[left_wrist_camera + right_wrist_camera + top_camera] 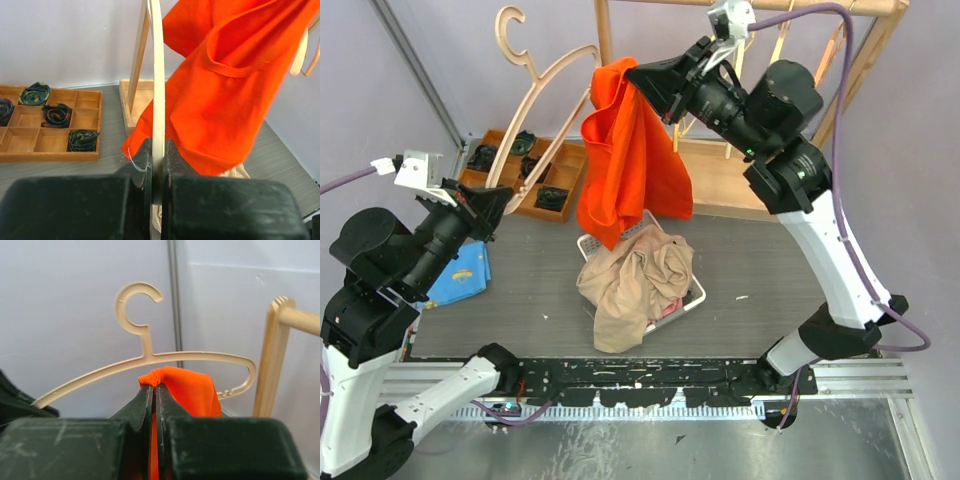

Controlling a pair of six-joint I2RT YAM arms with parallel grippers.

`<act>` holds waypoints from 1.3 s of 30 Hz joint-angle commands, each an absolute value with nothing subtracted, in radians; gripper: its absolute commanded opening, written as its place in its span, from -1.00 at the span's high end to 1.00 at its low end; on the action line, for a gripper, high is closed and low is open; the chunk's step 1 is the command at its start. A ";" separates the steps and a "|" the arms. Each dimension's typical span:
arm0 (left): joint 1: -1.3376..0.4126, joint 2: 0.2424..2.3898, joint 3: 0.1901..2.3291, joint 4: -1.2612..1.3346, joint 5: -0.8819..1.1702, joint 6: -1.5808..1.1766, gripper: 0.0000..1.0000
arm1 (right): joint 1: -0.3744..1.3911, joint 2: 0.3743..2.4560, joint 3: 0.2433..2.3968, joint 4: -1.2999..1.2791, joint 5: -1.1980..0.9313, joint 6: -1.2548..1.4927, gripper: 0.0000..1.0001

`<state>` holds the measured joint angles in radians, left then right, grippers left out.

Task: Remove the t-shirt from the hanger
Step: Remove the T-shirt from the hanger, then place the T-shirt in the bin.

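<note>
An orange t-shirt point(632, 155) hangs in the air above the basket. My right gripper point(642, 74) is shut on its top edge, with orange cloth point(187, 390) bunched between the jaws. A cream plastic hanger point(545, 80) slants up from lower left to upper right. My left gripper point(500, 205) is shut on the hanger's lower arm point(158, 100). In the right wrist view the hanger point(150, 357) is bare along its top, and its right end shows bare to the right of the orange cloth. In the left wrist view the shirt point(230, 85) hangs just right of the hanger arm.
A white basket point(692, 296) holding beige clothes point(632, 285) sits on the grey table under the shirt. A wooden tray point(525, 175) of rolled items stands at the back left. A wooden rack point(760, 30) stands behind. A blue cloth point(465, 272) lies at the left.
</note>
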<state>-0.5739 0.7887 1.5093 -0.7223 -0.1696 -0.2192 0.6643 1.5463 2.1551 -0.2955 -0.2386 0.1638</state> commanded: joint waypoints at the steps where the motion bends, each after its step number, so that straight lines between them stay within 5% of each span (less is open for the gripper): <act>1: -0.572 0.782 1.526 -0.639 -0.195 -0.235 1.00 | 0.707 1.473 2.213 -0.201 -0.261 0.137 0.99; 39: -0.572 0.873 1.536 -0.566 -0.164 -0.259 1.00 | 0.777 1.258 2.174 -0.169 -0.215 0.134 0.99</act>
<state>-0.5739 0.8764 1.5097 -0.6334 -0.1741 -0.2520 0.7715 1.3216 2.2166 -0.2451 -0.1936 0.1047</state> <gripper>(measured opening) 0.067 0.071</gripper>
